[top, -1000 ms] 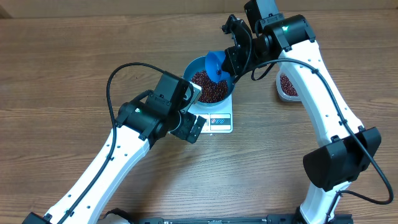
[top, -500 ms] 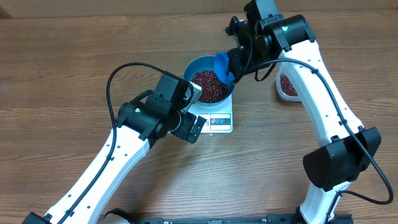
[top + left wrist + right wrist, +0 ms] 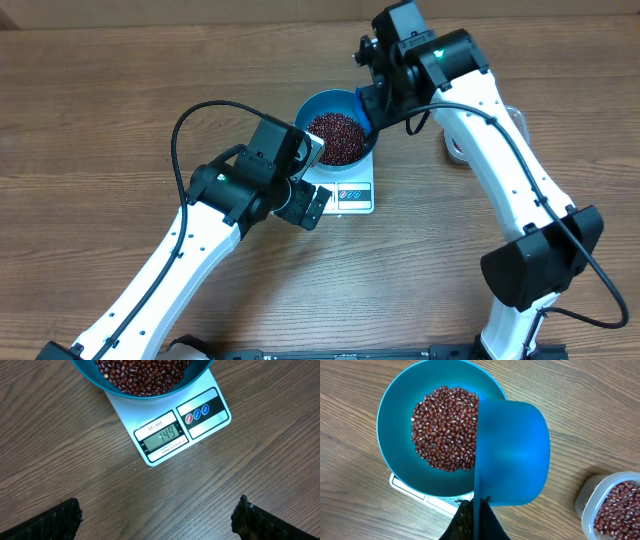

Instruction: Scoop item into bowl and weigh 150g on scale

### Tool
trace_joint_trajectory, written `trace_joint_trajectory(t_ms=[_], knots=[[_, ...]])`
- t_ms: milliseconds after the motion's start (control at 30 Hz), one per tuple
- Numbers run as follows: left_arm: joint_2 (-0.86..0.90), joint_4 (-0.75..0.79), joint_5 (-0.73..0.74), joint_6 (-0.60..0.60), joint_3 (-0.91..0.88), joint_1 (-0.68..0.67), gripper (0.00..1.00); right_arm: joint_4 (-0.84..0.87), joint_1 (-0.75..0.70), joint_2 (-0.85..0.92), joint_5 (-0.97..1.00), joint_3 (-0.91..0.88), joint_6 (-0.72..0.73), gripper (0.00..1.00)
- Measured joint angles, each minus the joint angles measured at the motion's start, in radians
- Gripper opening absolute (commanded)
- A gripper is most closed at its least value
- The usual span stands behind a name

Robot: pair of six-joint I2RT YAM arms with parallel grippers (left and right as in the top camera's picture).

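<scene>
My right gripper (image 3: 475, 519) is clamped on the handle of a small blue plastic scoop (image 3: 512, 455), over the rim of the deep round blue bowl (image 3: 390, 420). The bowl holds small red-brown beans (image 3: 445, 427) and sits on the flat white square scale (image 3: 127, 412), reading 149. My left gripper (image 3: 157, 520) hangs wide open, empty.

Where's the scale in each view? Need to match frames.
Overhead: scale at centre, display edge sticking out below the bowl.
Left wrist: scale top centre, display and buttons in full view.
Right wrist: only a white corner of the scale, lower left.
Shared landmark: the blue bowl of beans sitting on it.
</scene>
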Motion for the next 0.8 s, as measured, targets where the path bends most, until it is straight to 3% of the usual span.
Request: trace_joint_trajectory(t_ms=[800], knots=[[0.0,0.0,0.0,0.0,0.0,0.0,0.99,0.008,0.101,0.0,0.122,0.0,-0.048,0.04]])
